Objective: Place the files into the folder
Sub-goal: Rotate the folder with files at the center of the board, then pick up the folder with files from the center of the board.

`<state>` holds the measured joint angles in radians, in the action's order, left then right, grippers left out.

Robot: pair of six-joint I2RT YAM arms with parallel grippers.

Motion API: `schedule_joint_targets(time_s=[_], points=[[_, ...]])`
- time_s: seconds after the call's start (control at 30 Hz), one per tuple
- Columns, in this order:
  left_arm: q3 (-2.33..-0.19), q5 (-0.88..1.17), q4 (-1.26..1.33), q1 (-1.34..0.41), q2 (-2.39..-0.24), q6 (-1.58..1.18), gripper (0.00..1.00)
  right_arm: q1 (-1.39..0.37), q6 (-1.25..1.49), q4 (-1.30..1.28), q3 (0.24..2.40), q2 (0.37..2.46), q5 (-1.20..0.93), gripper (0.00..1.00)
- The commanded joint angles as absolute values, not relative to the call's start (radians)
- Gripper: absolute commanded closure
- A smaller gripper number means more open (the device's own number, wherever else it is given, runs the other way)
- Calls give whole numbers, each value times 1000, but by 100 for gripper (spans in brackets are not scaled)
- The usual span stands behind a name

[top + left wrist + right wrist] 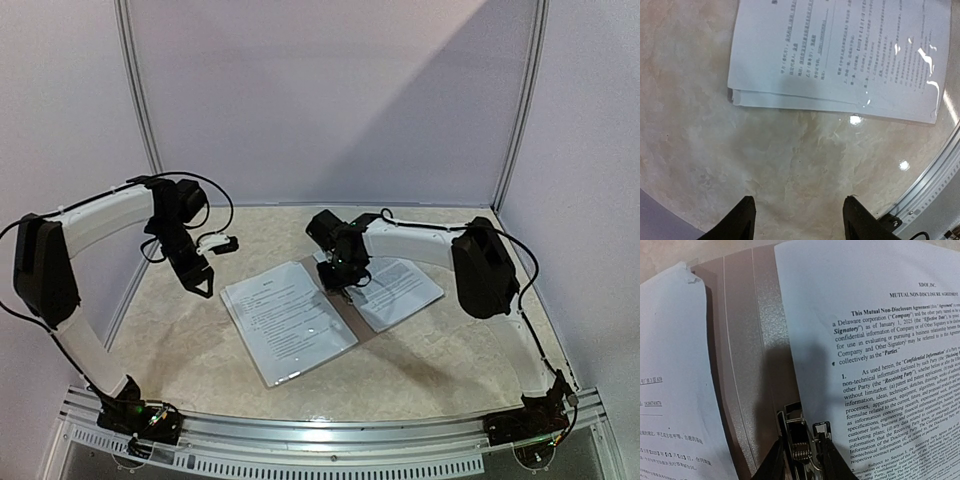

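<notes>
The tan folder [345, 305] lies open on the table, its bare spine strip plain in the right wrist view [747, 340]. One stack of white printed files [288, 320] covers its left half, and another [400, 290] covers its right half. In the right wrist view the sheets lie left [670, 380] and right [880, 340] of the spine. My right gripper [340, 278] is down at the spine, its jaws [802, 460] part open around the silver metal clip [799, 440]. My left gripper [205, 285] hovers open and empty left of the left stack [840, 55], its jaws [799, 215] over bare table.
The beige marbled tabletop [190, 350] is enclosed by white walls on the back and sides. A metal rail [330, 435] runs along the near edge and shows in the left wrist view [935, 170]. A cable loops by the left arm [215, 243].
</notes>
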<state>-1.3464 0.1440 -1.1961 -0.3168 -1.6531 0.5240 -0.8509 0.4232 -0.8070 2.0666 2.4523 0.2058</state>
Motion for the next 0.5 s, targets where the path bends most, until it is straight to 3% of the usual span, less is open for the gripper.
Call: schedule_joint_targets(time_s=[0.0, 0.17, 0.33, 0.47], points=[[-1409, 230, -1215, -309, -1738, 478, 38, -868, 540, -956, 1876, 2382, 164, 74], [-1397, 250, -1228, -310, -1799, 472, 41, -902, 608, -908, 1768, 2273, 111, 72], [-1313, 138, -1199, -314, -1820, 502, 43, -942, 626, -933, 1779, 2233, 80, 62], [-1275, 141, -1190, -318, -1822, 505, 43, -936, 573, -1007, 1880, 2251, 194, 51]])
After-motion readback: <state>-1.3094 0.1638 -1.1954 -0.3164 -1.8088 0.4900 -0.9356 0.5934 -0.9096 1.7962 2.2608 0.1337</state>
